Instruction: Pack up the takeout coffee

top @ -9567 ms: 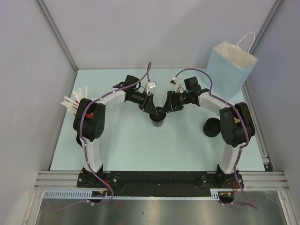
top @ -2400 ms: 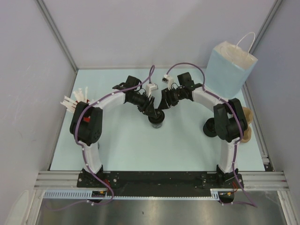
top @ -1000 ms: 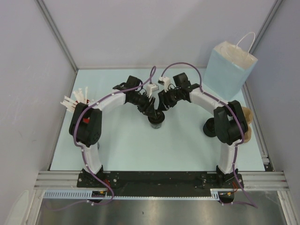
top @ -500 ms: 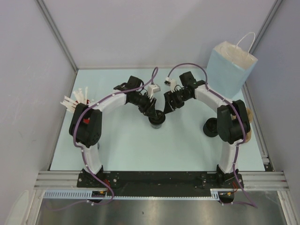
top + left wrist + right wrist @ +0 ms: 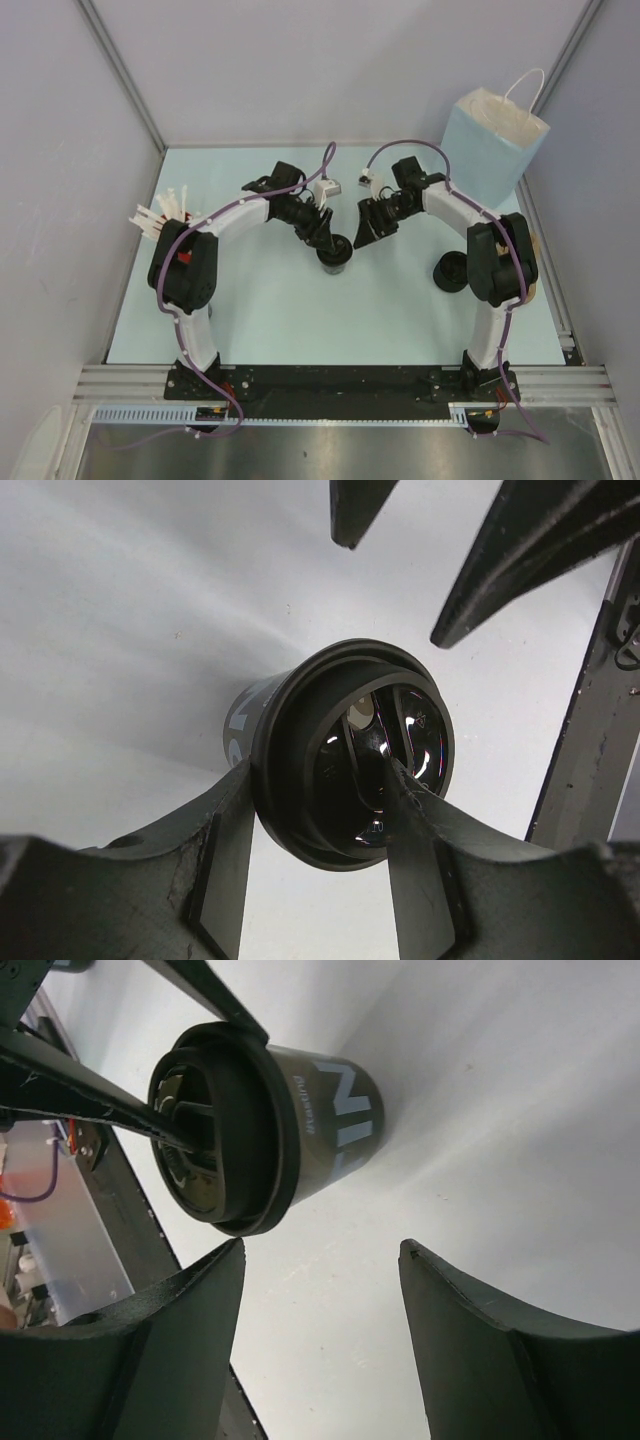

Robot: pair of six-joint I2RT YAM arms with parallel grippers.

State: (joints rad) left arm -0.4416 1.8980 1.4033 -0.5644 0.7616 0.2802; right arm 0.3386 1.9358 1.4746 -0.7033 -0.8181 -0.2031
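The takeout coffee (image 5: 335, 256), a short black cup with a round black sip lid, stands upright mid-table. My left gripper (image 5: 327, 240) is shut on its lid. In the left wrist view (image 5: 318, 780) one finger (image 5: 228, 825) lies outside the lid rim and the other (image 5: 402, 802) lies across the lid top of the cup (image 5: 350, 745). My right gripper (image 5: 363, 234) is open and empty, just right of the cup and apart from it. In the right wrist view (image 5: 320, 1255) the cup (image 5: 290, 1110) sits beyond its spread fingertips. The pale-blue paper bag (image 5: 493, 145) stands open at the far right.
A second black round object (image 5: 450, 272) sits by my right arm's elbow. The brown pulp carrier (image 5: 532, 280) peeks out behind that arm at the right edge. White straws (image 5: 158, 215) stick out at the left edge behind my left arm. Walls close three sides.
My right gripper has drawn back to the right, away from the cup's lid, with its jaws open. My left gripper stays clamped on the lid and the cup has not moved.
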